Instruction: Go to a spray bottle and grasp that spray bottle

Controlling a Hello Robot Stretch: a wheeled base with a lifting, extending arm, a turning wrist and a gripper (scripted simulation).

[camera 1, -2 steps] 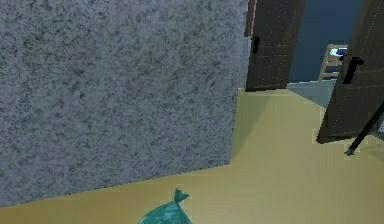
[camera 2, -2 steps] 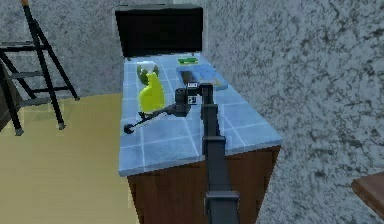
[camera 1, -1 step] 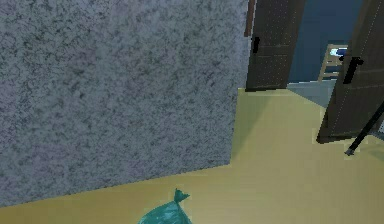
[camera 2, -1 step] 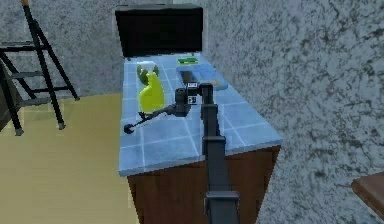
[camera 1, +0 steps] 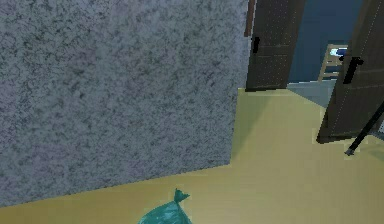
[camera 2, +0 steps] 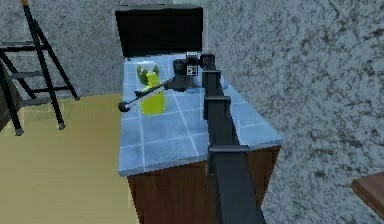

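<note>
1. The yellow-green bottle [camera 2: 153,102] stands on the blue-tiled desk [camera 2: 175,145], in the upper middle of the arm side view, toward the desk's far end.
2. My arm [camera 2: 228,165] rises from the bottom edge over the desk. The pincer [camera 2: 132,101] stretches left across the bottle. I cannot tell whether it touches or holds anything, nor how its fingers stand.
3. Farther back behind the bottle a black box [camera 2: 160,30] sits at the desk's far edge, against the grey wall [camera 2: 300,70].
4. A dark ladder [camera 2: 35,60] stands on the floor at upper left, apart from the desk.
5. A brown wooden corner [camera 2: 370,190] pokes in at lower right.
6. In the forward view a grey wall [camera 1: 110,90] blocks the left and middle of the frame. A teal bag [camera 1: 168,212] lies on the yellow floor [camera 1: 270,150] at bottom middle.
7. At upper right two dark doors [camera 1: 275,45] flank a doorway, and a thin dark pole [camera 1: 365,135] leans at the right edge.
</note>
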